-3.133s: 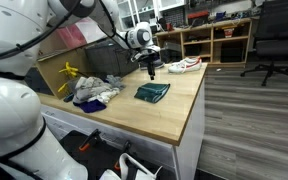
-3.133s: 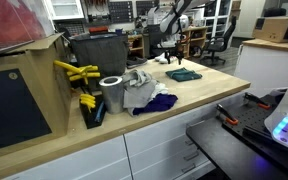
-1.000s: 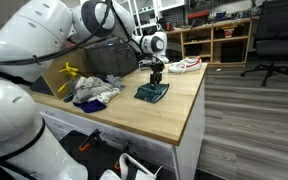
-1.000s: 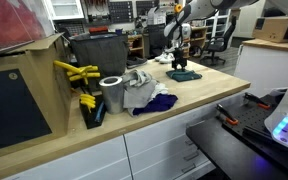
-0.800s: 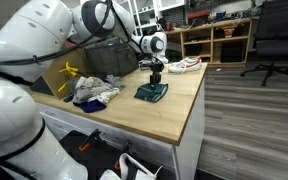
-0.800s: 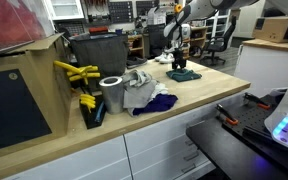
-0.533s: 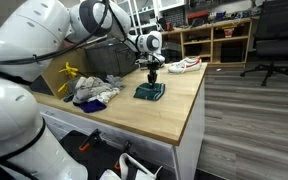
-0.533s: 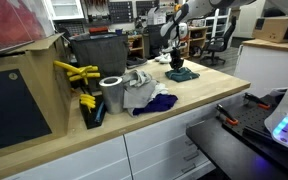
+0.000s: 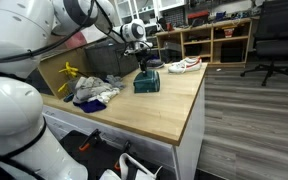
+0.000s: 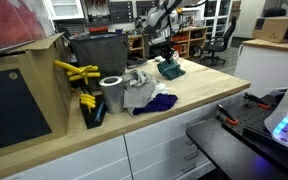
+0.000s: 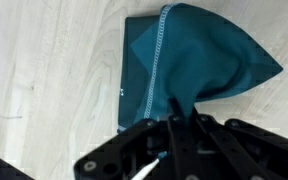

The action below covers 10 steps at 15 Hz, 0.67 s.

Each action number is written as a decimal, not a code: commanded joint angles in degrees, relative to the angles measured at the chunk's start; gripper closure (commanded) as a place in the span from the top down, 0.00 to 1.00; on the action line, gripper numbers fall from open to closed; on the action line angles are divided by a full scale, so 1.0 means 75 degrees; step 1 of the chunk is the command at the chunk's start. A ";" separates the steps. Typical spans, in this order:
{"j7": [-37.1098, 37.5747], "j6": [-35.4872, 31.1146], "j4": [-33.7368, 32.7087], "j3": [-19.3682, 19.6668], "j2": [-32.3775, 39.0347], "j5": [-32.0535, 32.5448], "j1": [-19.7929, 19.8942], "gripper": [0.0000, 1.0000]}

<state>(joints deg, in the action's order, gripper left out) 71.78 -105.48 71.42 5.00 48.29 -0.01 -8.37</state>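
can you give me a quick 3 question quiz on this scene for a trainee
1. True or false: the teal cloth lies flat on the wooden table.
2. What grips the cloth? A) nothing B) the gripper C) a clamp
3. Fill in: beside the pile of rags stands a grey ____.

Key
1. False: it hangs pinched from its top, its lower part still on the table in both exterior views.
2. B: in the wrist view the jaws are shut on the cloth.
3. Roll.

You see a matt teal cloth (image 11: 194, 55) with pale stitching, pinched in the matt black gripper (image 11: 182, 128), on a smooth pale wooden table (image 11: 44, 70).
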 commanded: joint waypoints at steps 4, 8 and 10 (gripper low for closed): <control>-0.0555 -0.1015 0.1507 -0.0020 -0.1124 0.0713 -0.0336 0.02; -0.0766 -0.1407 0.2132 -0.0032 -0.1426 0.0877 -0.0392 0.02; -0.0835 -0.1620 0.2300 -0.0015 -0.1479 0.0995 -0.0419 0.02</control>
<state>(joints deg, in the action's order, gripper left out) 67.15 -114.61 83.46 4.98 40.74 5.99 -11.25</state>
